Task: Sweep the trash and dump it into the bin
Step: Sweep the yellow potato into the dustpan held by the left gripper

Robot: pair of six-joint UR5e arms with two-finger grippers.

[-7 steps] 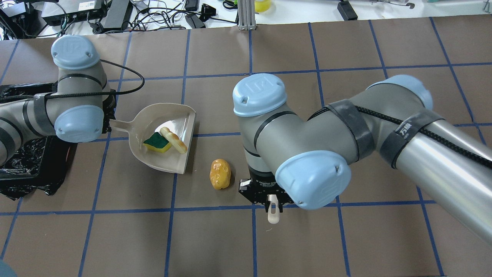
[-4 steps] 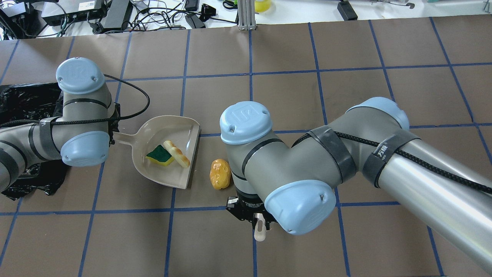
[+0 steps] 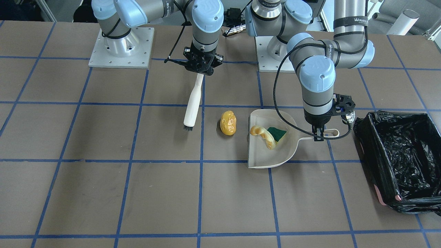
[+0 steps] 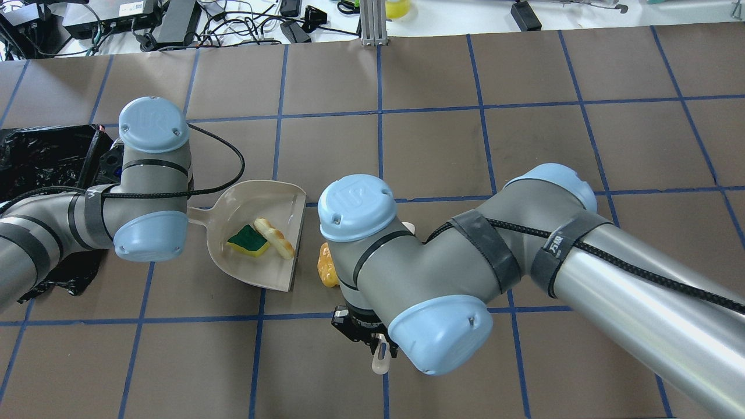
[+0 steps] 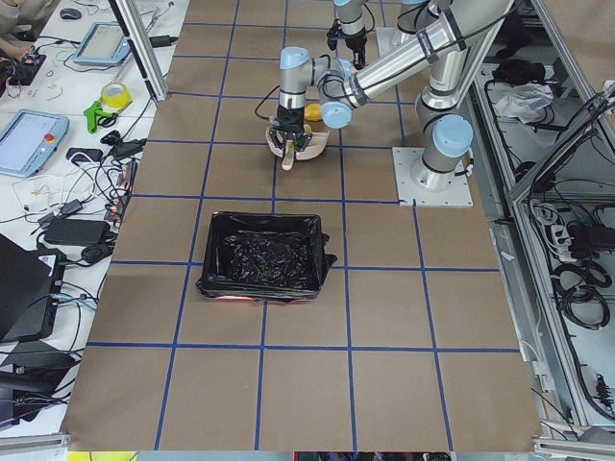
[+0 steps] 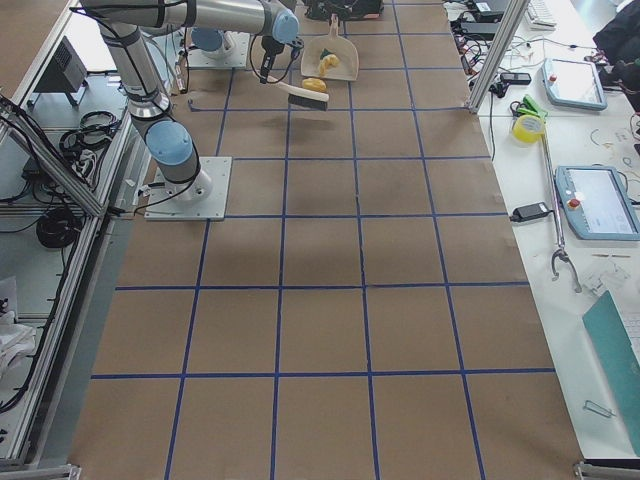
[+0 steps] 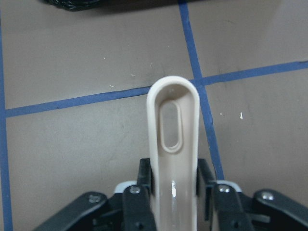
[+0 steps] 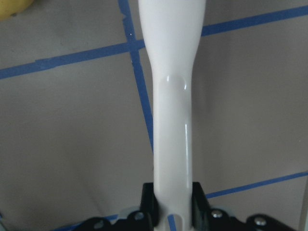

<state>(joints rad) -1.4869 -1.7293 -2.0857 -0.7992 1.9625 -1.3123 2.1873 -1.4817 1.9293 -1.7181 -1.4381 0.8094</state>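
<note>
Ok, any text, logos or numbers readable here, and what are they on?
"UR": logo on the blue joint caps of the left arm and the right arm.
"WAN...": white print on the black strap round the left arm; the rest too small to read.
White characters on the right arm's strap: too blurred to read.
No print shows on the dustpan, brush or bin.

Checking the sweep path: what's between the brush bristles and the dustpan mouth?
Only the yellow-orange lump. It touches neither the brush nor the dustpan. The front-facing view shows it best.
</note>
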